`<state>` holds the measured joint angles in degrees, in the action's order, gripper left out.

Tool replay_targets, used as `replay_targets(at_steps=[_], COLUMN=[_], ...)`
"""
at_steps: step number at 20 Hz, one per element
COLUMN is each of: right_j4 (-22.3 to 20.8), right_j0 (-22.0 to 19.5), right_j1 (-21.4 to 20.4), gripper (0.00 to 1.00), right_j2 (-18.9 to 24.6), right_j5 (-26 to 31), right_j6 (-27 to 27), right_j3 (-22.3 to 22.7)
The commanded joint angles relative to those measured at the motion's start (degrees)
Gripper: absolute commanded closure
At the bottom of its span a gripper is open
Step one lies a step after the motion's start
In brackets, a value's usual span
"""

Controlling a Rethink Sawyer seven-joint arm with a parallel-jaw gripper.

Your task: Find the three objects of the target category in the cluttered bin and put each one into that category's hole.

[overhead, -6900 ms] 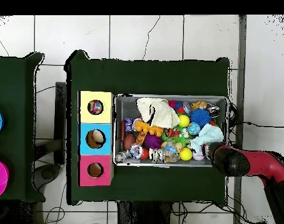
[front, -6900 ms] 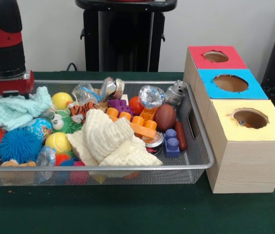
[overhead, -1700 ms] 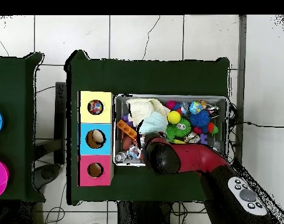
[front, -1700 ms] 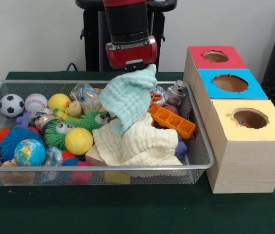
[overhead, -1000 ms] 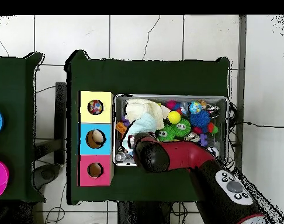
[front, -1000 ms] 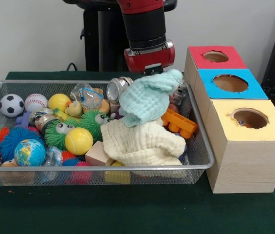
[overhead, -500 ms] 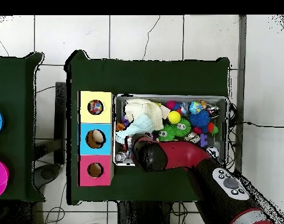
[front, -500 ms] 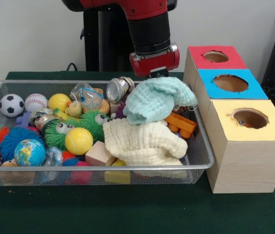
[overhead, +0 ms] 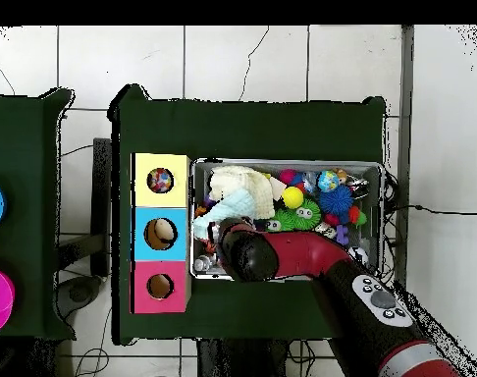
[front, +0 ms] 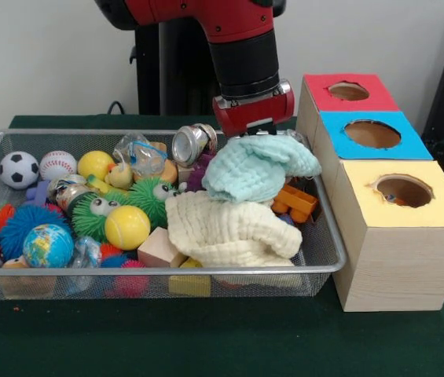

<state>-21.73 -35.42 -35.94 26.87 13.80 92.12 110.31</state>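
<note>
Mint cloth (front: 259,166) overhangs bin (front: 328,255) rim

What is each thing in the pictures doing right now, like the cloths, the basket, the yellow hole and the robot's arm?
bin: full of toys, balls and cloths.
mint-green cloth: bunched up right under the arm's end, above the cream cloth.
cream cloth: crumpled in a heap at the bin's end nearest the boxes.
yellow hole: something colourful lies inside.
arm: reaching down over the bin.
</note>
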Motion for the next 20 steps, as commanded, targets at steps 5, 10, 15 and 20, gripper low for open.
replay_targets(at_steps=[5, 10, 15, 20], right_j4=[-0.6, -1.1, -0.9, -2.5], right_j0=[1.6, 0.4, -1.7, -3.2], right_j1=[-1.8, -2.3, -3.6, -3.1], gripper=[1.0, 1.0, 1.0, 1.0], right_j2=[0.6, 1.8, 4.0, 4.5], right_j5=[4.3, 3.6, 4.4, 0.8], right_j6=[0.8, 0.0, -1.5, -0.7], right_j3=[-11.1, -11.0, -10.4, -9.3])
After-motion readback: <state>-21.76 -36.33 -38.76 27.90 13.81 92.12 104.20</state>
